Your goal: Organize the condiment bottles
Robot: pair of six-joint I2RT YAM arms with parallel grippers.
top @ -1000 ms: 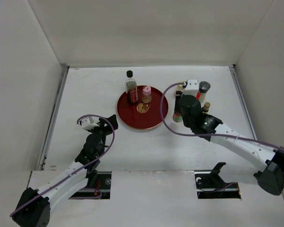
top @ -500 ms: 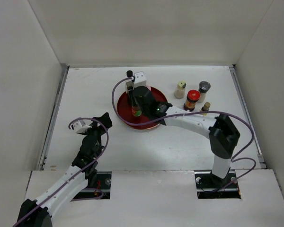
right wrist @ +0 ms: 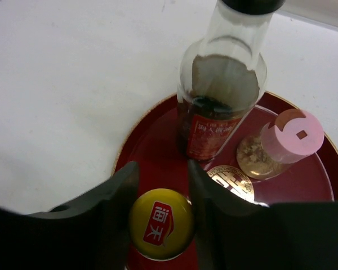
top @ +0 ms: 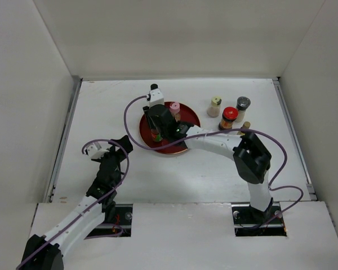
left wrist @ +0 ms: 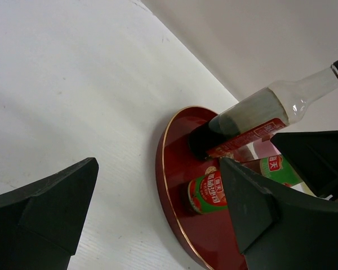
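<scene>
Yellow-capped bottle [right wrist: 160,224] sits at the left part of the red tray [right wrist: 152,143], just beside the tall clear bottle [right wrist: 222,90]. Right gripper [right wrist: 161,183] opens around its cap, fingers narrowly parted. Left gripper [left wrist: 158,169] is spread wide and empty, beside the tray.

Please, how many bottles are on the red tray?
3: tall glass bottle at back, pink-capped jar beside it, yellow-capped bottle between right gripper's fingers.

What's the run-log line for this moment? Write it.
right gripper: opening around yellow-capped jar at red tray | left gripper: open, empty | on tray: tall glass bottle, pink-capped jar
</scene>
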